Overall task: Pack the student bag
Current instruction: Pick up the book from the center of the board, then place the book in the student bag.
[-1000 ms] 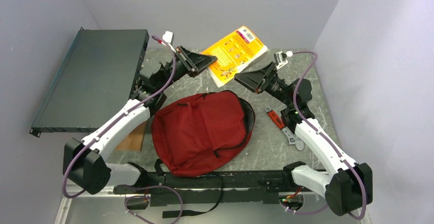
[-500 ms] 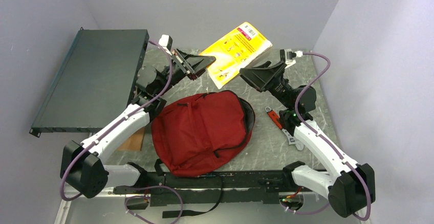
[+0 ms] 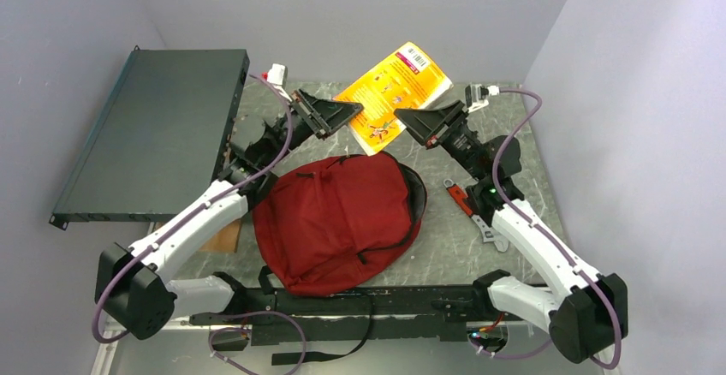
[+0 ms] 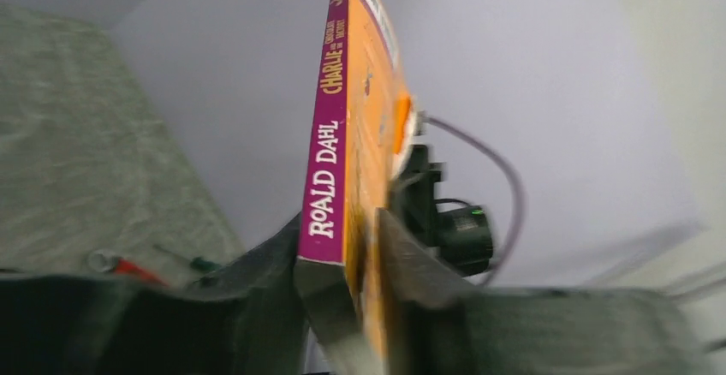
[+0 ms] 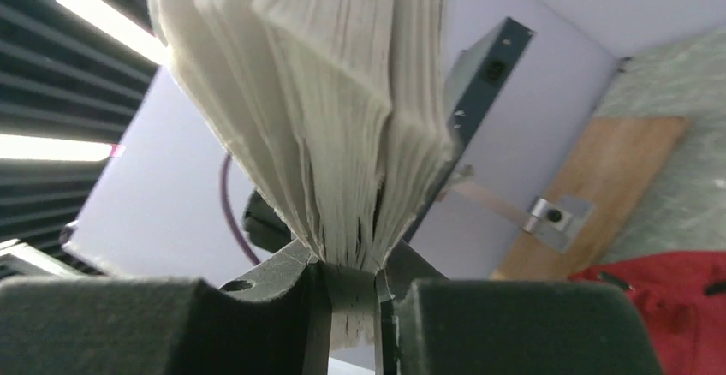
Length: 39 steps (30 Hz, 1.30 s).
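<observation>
Two grippers are at one load: the left gripper [image 3: 351, 111] is letting go of the spine end of the yellow paperback [image 3: 398, 77], and the right gripper [image 3: 404, 120] pinches its page edge from the opposite side. The book hangs tilted in the air at the upper middle of the overhead frame. In the right wrist view the pages splay apart above the pinch, a loose hold on soft paper rather than on a stiff board.

The student bag [image 3: 338, 217] lies flat on the table [image 3: 445, 242] in the middle of the frame, just below the book. A dark slit runs along its right edge; how far that mouth is open I cannot tell.

The risks seem to come from the change of grip. If the arms drift apart, pages could tear or the cover could buckle. If the paper slides out of the right jaws, the book could fall. And with both grippers still at the book, nothing props the limp fabric open — the book's corner may snag on the lip and push the bag away.
</observation>
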Each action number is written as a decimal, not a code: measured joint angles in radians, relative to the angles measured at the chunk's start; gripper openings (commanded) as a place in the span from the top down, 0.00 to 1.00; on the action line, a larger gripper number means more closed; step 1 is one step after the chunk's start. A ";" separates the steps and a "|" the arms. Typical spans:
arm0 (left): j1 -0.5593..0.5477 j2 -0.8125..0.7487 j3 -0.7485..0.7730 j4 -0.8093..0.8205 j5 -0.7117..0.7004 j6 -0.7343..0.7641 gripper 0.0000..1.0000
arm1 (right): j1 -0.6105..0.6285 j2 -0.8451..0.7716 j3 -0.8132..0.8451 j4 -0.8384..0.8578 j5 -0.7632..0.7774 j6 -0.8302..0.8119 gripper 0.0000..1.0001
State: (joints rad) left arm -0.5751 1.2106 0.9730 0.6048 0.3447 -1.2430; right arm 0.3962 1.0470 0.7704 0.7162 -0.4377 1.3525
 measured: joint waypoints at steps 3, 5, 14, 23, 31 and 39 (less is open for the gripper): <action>-0.023 -0.005 0.064 -0.214 -0.042 0.155 0.04 | -0.003 -0.050 0.085 -0.263 0.052 -0.135 1.00; -0.071 -0.010 0.094 -0.365 -0.113 0.246 0.01 | -0.005 -0.091 0.170 -0.476 0.140 -0.263 1.00; -0.466 0.270 0.399 -0.967 -0.519 0.558 0.00 | -0.013 -0.233 0.357 -1.124 0.716 -0.793 1.00; -0.616 0.901 0.972 -1.429 -0.827 0.614 0.13 | -0.014 -0.389 0.242 -1.438 0.875 -0.922 1.00; -0.629 0.873 0.826 -1.457 -0.927 0.589 0.24 | -0.014 -0.486 0.239 -1.509 0.913 -0.938 1.00; -0.625 0.819 0.743 -1.415 -0.955 0.576 0.57 | -0.014 -0.491 0.209 -1.530 0.897 -0.946 1.00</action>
State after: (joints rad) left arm -1.1999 2.0293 1.7157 -0.8101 -0.6106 -0.6670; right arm 0.3817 0.5556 0.9798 -0.8135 0.4591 0.4068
